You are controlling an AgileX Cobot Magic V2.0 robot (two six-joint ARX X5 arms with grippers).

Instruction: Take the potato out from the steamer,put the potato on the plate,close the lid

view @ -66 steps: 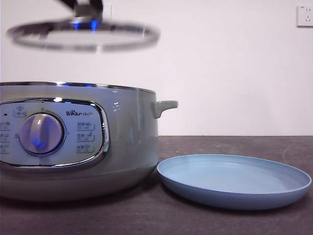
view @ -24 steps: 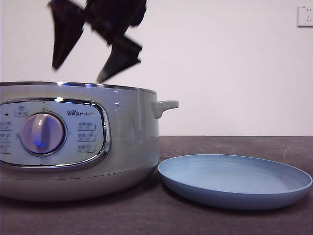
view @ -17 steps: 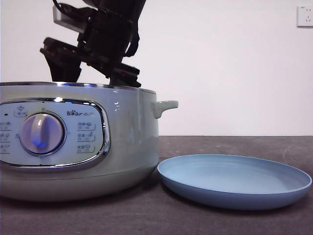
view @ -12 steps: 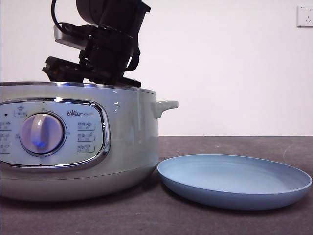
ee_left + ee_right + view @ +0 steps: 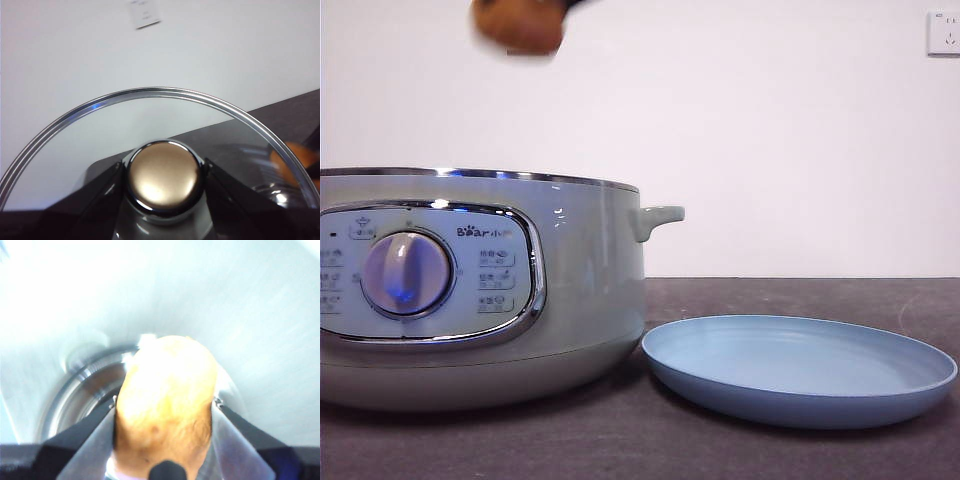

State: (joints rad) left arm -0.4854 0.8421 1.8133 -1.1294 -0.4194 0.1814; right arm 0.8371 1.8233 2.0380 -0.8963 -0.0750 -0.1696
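Observation:
The orange-brown potato (image 5: 520, 25) hangs blurred at the top of the front view, high above the open grey-green steamer (image 5: 580, 270). My right gripper (image 5: 165, 412) is shut on the potato (image 5: 165, 395), one jaw on each side, with the steamer's chrome rim (image 5: 70, 395) blurred below. My left gripper (image 5: 163, 182) is shut on the shiny knob (image 5: 163, 175) of the glass lid (image 5: 150, 94) and holds it in the air, out of the front view. The potato also shows orange through the glass (image 5: 295, 160). The light-blue plate (image 5: 800, 385) lies empty to the right of the steamer.
The steamer's side handle (image 5: 658, 215) sticks out towards the plate. The dial panel (image 5: 410, 272) faces the camera. A white wall with a socket (image 5: 944, 32) stands behind the dark tabletop (image 5: 770, 295).
The lid was lifted up out of the front view. My right gripper then reached down into the steamer and has risen high above the rim with the potato in it.

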